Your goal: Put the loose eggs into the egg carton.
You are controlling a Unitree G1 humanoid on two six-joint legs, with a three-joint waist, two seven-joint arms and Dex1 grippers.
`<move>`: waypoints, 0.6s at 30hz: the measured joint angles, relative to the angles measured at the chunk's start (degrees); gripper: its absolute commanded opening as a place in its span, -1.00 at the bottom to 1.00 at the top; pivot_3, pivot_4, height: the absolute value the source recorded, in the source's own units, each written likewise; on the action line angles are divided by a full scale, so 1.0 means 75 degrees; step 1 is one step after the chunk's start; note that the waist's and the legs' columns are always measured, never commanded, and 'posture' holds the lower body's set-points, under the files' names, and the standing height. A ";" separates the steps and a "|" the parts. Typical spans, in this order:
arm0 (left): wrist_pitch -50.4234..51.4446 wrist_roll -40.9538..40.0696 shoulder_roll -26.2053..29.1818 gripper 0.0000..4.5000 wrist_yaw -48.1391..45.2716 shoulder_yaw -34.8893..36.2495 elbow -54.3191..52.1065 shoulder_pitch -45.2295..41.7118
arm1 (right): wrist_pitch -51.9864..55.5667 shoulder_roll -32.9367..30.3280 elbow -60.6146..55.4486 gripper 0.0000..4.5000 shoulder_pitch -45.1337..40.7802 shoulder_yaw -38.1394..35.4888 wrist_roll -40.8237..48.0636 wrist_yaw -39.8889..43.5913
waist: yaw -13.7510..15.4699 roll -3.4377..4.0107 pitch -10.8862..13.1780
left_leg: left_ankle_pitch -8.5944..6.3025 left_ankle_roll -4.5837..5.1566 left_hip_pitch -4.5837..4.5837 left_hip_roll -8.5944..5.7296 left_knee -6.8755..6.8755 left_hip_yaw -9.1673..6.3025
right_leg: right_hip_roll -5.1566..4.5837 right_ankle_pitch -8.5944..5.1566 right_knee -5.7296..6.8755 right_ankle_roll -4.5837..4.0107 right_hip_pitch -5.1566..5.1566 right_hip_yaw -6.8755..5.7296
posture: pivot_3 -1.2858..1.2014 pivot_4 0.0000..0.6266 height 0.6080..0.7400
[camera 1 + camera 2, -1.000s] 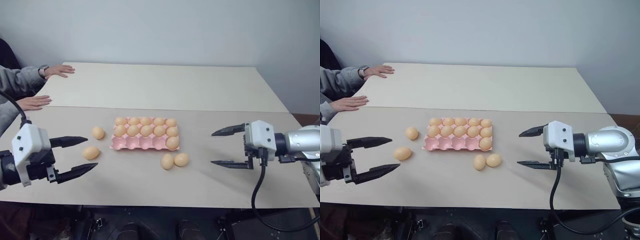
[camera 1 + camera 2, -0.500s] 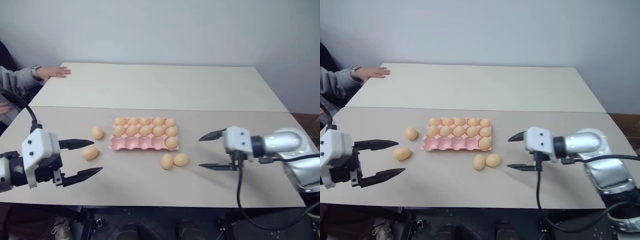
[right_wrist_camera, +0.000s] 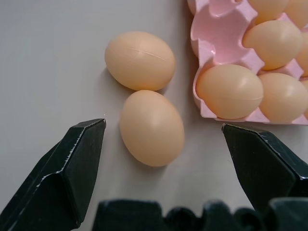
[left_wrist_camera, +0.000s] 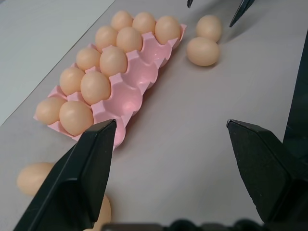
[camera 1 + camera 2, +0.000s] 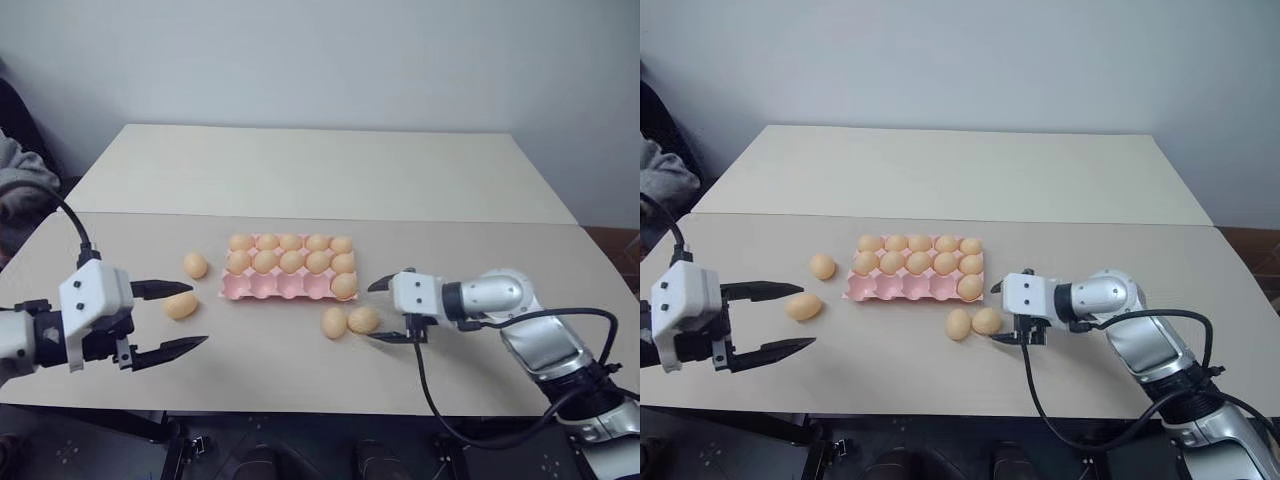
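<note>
Right pincer (image 5: 378, 312) reaches low across the surface (image 5: 300, 370), spread wide, tips flanking the nearer of two touching loose eggs (image 5: 362, 319) just off the egg carton (image 5: 290, 270) corner. Left pincer (image 5: 170, 318) spread, level, near an egg (image 5: 181, 305) left of the carton.

pink egg carton (image 5: 288, 284), four loose eggs (image 5: 334, 322), both grippers gaping wide
</note>
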 measured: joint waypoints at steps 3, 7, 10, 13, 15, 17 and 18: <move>-0.0008 0.0075 -0.0018 0.78 0.0038 -0.0017 -0.0012 0.0046 | 0.0003 0.0174 0.0078 1.00 -0.0004 0.0136 -0.0127 -0.0058 | -0.0012 0.0000 0.0000 | 0.0000 0.0000 0.0003 0.0000 0.0000 0.0000 | 0.0000 0.0000 0.0004 0.0000 0.0001 0.0000 | 0.03 -0.52 1.00; -0.0008 0.0147 -0.0024 0.78 0.0036 0.0001 -0.0081 0.0258 | 0.0031 0.0311 0.0310 1.00 -0.0012 0.0255 -0.0246 -0.0106 | -0.0011 0.0000 0.0000 | 0.0000 0.0000 0.0002 0.0000 0.0000 0.0000 | 0.0000 0.0000 0.0002 0.0000 0.0000 0.0000 | 0.03 -0.52 1.00; -0.0008 0.0233 -0.0034 0.80 0.0036 0.0025 -0.0080 0.0312 | -0.0017 0.0363 0.0466 0.72 -0.0011 0.0256 -0.0302 -0.0109 | -0.0007 0.0000 0.0000 | 0.0000 0.0000 0.0003 0.0000 0.0000 -0.0001 | 0.0000 0.0000 0.0003 0.0000 0.0001 -0.0001 | 0.03 -0.52 1.00; -0.0008 0.0235 -0.0033 0.80 0.0036 0.0050 -0.0081 0.0312 | -0.0059 0.0468 0.0487 0.27 0.0002 0.0257 -0.0303 -0.0114 | -0.0006 0.0000 0.0000 | 0.0000 0.0000 0.0003 0.0000 0.0000 -0.0001 | 0.0000 0.0000 0.0003 0.0000 0.0001 -0.0001 | 0.03 -0.52 1.00; -0.0008 0.0236 -0.0033 0.80 0.0035 0.0071 -0.0080 0.0317 | -0.0066 0.0487 0.0486 -0.03 0.0004 0.0256 -0.0317 -0.0130 | -0.0010 0.0000 0.0000 | 0.0000 0.0000 0.0003 0.0000 0.0000 -0.0001 | 0.0000 0.0000 0.0003 0.0000 0.0001 -0.0001 | 0.03 -0.52 1.00; -0.0007 0.0237 -0.0033 0.80 0.0033 0.0130 -0.0081 0.0343 | -0.0066 0.0487 0.0485 -0.13 0.0006 0.0257 -0.0389 -0.0175 | -0.0014 0.0000 0.0000 | 0.0000 0.0000 0.0003 0.0000 0.0000 0.0000 | 0.0000 0.0000 0.0003 0.0000 0.0000 0.0000 | 0.03 -0.52 1.00; -0.0003 0.0236 -0.0033 0.80 0.0029 0.0151 -0.0082 0.0359 | -0.0066 0.0473 0.0481 -0.13 0.0015 0.0257 -0.0393 -0.0167 | -0.0013 0.0000 0.0000 | 0.0000 0.0000 0.0003 0.0000 0.0000 0.0000 | 0.0000 0.0000 0.0003 0.0000 0.0001 0.0000 | 0.03 -0.52 1.00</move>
